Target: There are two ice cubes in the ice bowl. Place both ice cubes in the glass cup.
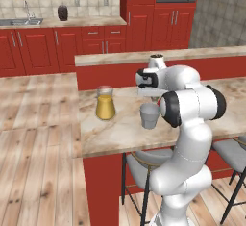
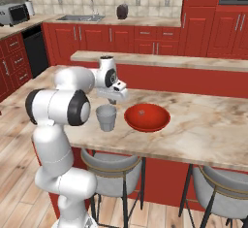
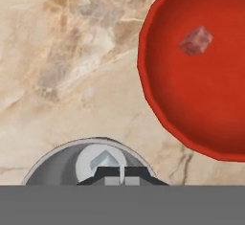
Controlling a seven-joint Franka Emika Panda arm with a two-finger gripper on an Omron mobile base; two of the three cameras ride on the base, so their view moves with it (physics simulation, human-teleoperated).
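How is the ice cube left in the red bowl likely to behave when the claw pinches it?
The ice cube looks small and faceted, so probably light but easy to squeeze out sideways. It lies on the ice bowl's smooth curved floor, so a nudge would likely slide it. Its translucent look suggests a slick surface.

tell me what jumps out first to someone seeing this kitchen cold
The white arm bends over the marble counter with its gripper above the glass cup. Beside the cup sits the ice bowl, one ice cube in it. Another cube shows inside the cup.
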